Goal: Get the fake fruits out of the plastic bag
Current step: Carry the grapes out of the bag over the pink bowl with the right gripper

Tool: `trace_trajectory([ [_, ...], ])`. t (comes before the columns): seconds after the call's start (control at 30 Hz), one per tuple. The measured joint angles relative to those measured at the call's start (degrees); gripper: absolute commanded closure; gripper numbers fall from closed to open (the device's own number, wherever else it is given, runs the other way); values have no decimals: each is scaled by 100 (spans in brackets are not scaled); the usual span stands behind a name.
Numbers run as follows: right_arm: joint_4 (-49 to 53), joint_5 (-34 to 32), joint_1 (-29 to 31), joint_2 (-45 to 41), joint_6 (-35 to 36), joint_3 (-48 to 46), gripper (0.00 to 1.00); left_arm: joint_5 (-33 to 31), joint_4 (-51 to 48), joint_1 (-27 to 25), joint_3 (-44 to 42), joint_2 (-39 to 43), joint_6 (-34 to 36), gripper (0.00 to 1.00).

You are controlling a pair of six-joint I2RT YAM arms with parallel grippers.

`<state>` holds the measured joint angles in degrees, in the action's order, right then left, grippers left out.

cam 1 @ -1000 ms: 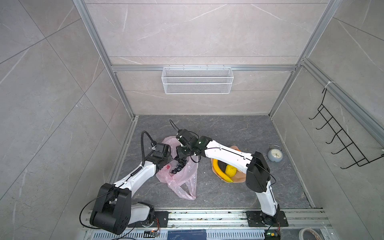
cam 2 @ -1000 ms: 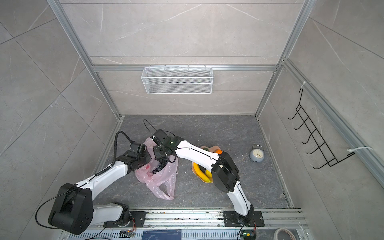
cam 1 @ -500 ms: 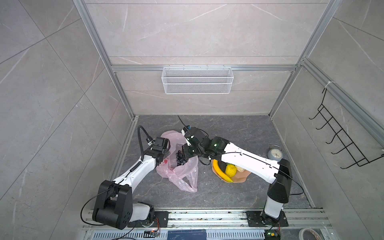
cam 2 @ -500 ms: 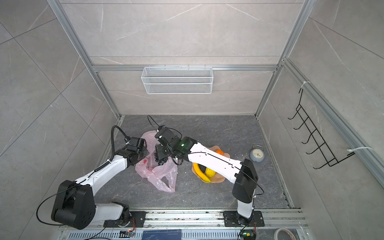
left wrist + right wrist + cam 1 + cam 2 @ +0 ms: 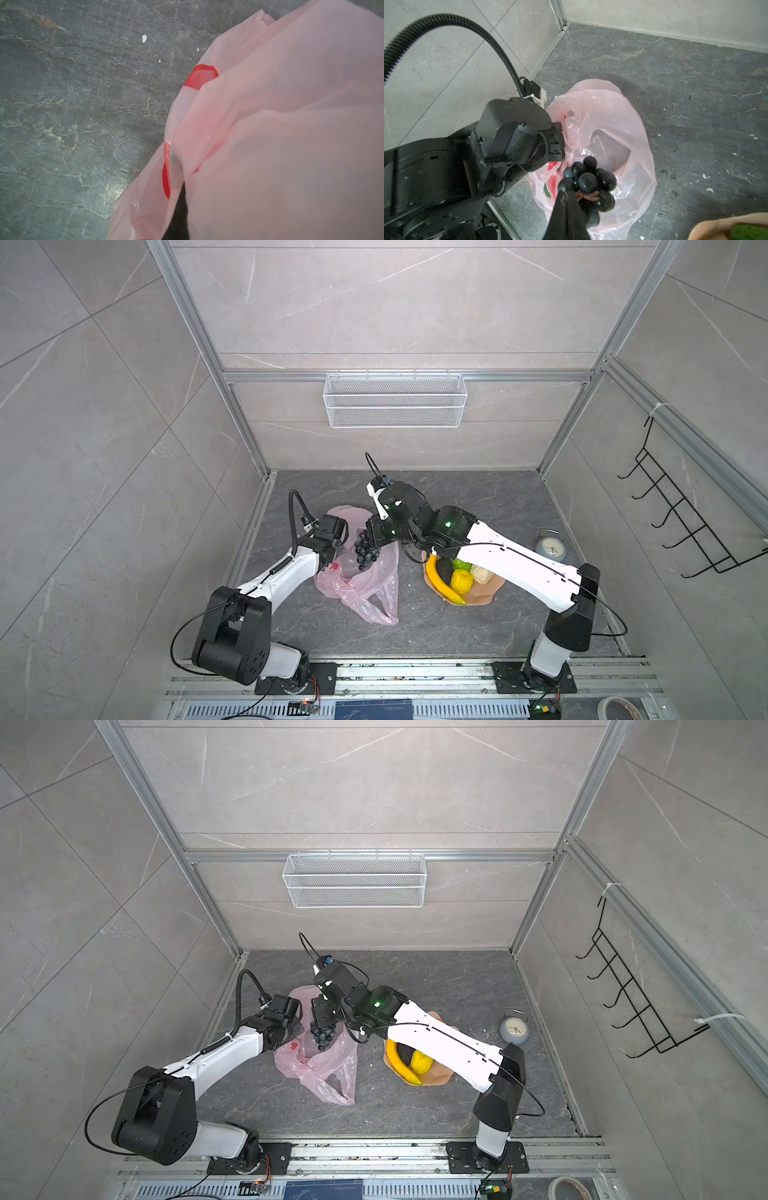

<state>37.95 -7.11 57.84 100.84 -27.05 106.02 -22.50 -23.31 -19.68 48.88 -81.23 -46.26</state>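
Note:
The pale-pink plastic bag [image 5: 376, 580] [image 5: 328, 1069] lies crumpled on the grey floor with its mouth open [image 5: 612, 128]. My right gripper [image 5: 369, 536] [image 5: 321, 1016] [image 5: 568, 194] is shut on the dark grape bunch [image 5: 365, 556] [image 5: 322, 1036] [image 5: 589, 180], which hangs just above the bag's mouth. My left gripper [image 5: 337, 548] [image 5: 294, 1029] [image 5: 555, 143] is shut on the bag's rim on the left side. In the left wrist view the bag [image 5: 291, 145] covers its jaws. A banana [image 5: 440, 583], lemon [image 5: 461, 580], dark avocado piece [image 5: 444, 568], green piece [image 5: 462, 564] and beige piece [image 5: 482, 573] rest on the peach plate [image 5: 486, 594].
A grey alarm clock [image 5: 550, 548] [image 5: 514, 1029] stands right of the plate. A white wire basket [image 5: 395, 400] hangs on the back wall and a black hook rack [image 5: 681, 522] on the right wall. The left wall rail runs close beside the bag.
My right gripper has risen and drawn back toward the right, lifting the grape bunch up out of the bag. My left gripper has stayed on the bag's rim, raised a little.

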Motion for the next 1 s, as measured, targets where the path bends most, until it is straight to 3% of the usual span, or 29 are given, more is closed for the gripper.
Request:
trace_trajectory([
  [0.57,1088,-1084,-262,-1497,138,157,100,-282,-98,0,2,-90,44,100],
  [1.0,2341,-2079,-415,-3095,-175,-1154,100,-289,-87,0,2,-90,138,100],
])
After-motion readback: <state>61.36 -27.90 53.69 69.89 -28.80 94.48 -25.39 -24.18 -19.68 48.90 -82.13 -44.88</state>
